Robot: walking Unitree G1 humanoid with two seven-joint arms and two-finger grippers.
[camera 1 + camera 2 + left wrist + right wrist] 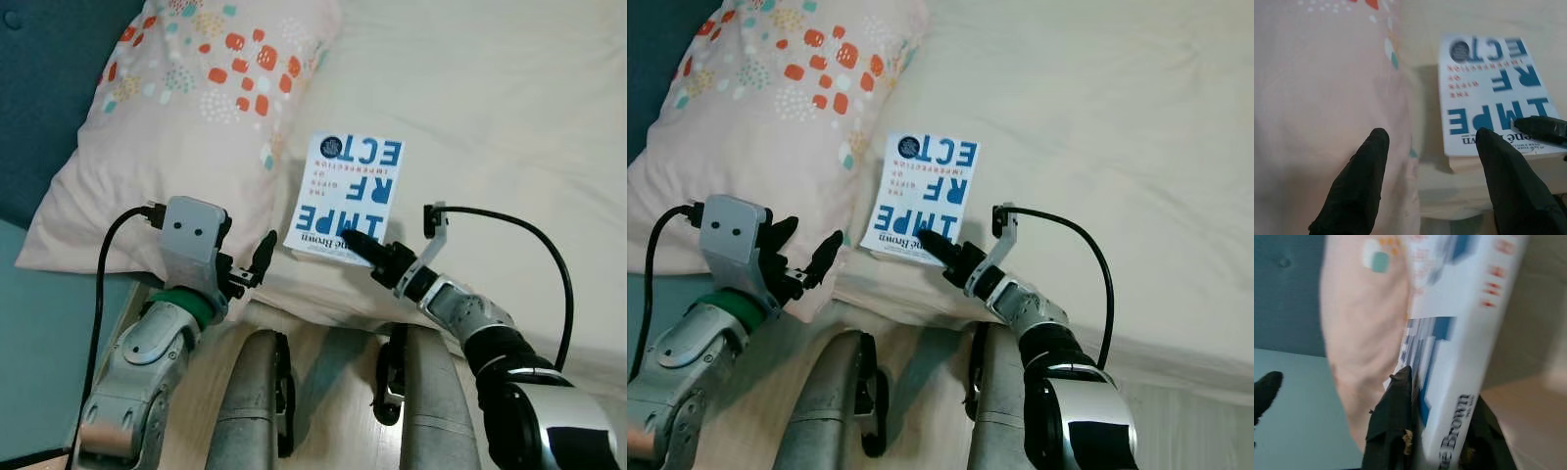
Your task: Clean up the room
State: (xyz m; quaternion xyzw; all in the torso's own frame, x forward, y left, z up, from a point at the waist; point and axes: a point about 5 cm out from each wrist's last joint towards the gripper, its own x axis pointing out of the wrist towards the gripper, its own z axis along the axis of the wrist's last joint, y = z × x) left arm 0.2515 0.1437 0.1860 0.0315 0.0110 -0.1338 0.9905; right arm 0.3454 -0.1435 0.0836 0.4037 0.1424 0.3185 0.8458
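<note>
A white book (348,191) with big blue letters lies flat on the cream bed, beside a pink patterned pillow (196,108). My right gripper (358,245) is at the book's near edge, shut on it: one black finger lies on the cover and the other sits under the edge. In the right wrist view the book (1464,333) runs between the two fingers (1396,421). My left gripper (247,257) hovers open at the pillow's near corner, just left of the book, holding nothing. In the left wrist view its fingers (1361,181) frame the pillow and the book (1488,93).
The cream bed sheet (509,117) stretches away to the right and far side. A dark teal headboard (49,88) stands behind the pillow at the left. My own legs (255,401) stand on a wooden floor against the bed's near edge.
</note>
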